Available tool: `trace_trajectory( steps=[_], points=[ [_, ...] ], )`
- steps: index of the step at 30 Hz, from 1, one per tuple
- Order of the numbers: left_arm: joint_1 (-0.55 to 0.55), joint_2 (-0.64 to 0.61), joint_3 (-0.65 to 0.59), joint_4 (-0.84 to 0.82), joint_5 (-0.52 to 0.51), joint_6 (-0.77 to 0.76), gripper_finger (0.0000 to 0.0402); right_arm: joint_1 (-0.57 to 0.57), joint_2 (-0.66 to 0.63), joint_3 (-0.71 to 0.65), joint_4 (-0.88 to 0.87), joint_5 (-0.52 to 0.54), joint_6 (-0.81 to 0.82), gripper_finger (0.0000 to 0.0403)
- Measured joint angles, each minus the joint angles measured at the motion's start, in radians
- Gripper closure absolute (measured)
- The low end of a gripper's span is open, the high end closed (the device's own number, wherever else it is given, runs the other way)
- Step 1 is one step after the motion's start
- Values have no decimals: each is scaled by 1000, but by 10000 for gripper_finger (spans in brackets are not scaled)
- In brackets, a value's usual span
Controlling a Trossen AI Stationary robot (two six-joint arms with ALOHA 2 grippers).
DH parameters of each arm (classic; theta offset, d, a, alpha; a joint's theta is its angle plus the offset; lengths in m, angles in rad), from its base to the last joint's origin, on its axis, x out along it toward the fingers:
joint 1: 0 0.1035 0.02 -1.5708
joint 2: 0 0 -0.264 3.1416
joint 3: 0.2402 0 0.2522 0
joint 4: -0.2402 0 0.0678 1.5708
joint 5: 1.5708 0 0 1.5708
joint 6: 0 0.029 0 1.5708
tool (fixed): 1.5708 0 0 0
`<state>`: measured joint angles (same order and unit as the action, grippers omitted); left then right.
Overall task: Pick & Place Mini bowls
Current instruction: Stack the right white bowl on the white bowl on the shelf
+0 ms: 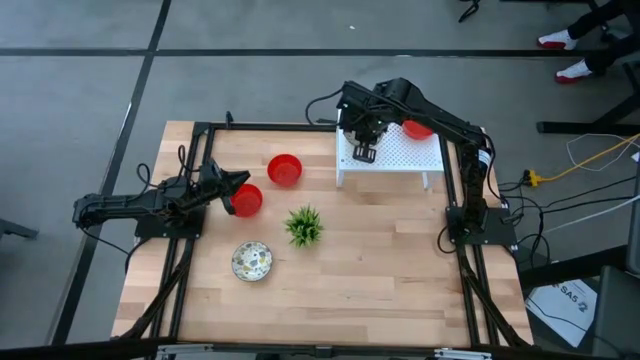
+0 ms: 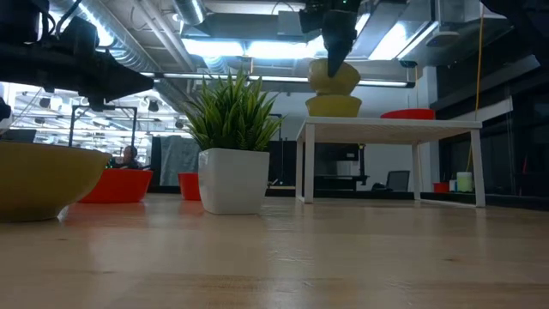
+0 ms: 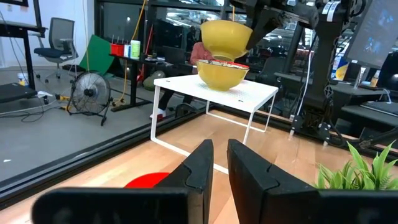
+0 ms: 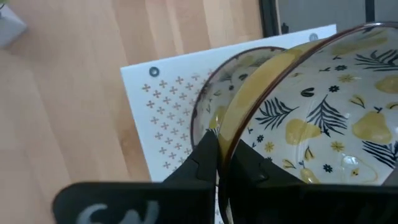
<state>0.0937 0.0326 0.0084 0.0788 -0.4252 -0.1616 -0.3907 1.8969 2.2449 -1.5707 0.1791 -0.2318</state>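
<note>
I have a patterned mini bowl (image 4: 323, 118) pinched by its rim in my right gripper (image 4: 219, 163), one finger inside and one outside the wall. It hangs tilted just above a second patterned bowl (image 3: 221, 73) that sits on the white perforated stand (image 1: 400, 155); in the low view the lifted bowl (image 2: 334, 75) shows directly over the seated one (image 2: 334, 105), very close, though I cannot tell whether they touch.

Taking the white stand as my landmark: a red bowl (image 1: 418, 128) rests on its top, on the side away from the stacked pair, toward the right arm's base. Off the stand on the wooden table (image 1: 380, 270), another red bowl (image 1: 285, 169) sits just beside the stand's left end. Farther left of it, a third red bowl (image 1: 247, 199) lies right at my left gripper (image 1: 232, 190), whose fingers (image 3: 202, 165) show only a narrow gap between them, holding nothing that I can see. A small green plant (image 1: 304, 225) in a white pot stands in front of the stand, nearer the table's middle, and a patterned bowl (image 1: 252, 261) lies beyond the plant, farthest from the stand.
</note>
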Motion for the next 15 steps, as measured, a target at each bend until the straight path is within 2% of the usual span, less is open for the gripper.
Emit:
trace_trajectory(
  steps=[6, 11, 15],
  points=[
    [0, 0, 0, 0, 0, 0, 361, -11, -72, -29, 1, 0, 56, 389],
    [0, 0, 0, 0, 0, 0, 358, -21, -154, -168, 8, 3, 80, 389],
    [0, 0, 0, 0, 0, 0, 357, -21, -203, -253, 84, -12, 79, 389]
  ],
)
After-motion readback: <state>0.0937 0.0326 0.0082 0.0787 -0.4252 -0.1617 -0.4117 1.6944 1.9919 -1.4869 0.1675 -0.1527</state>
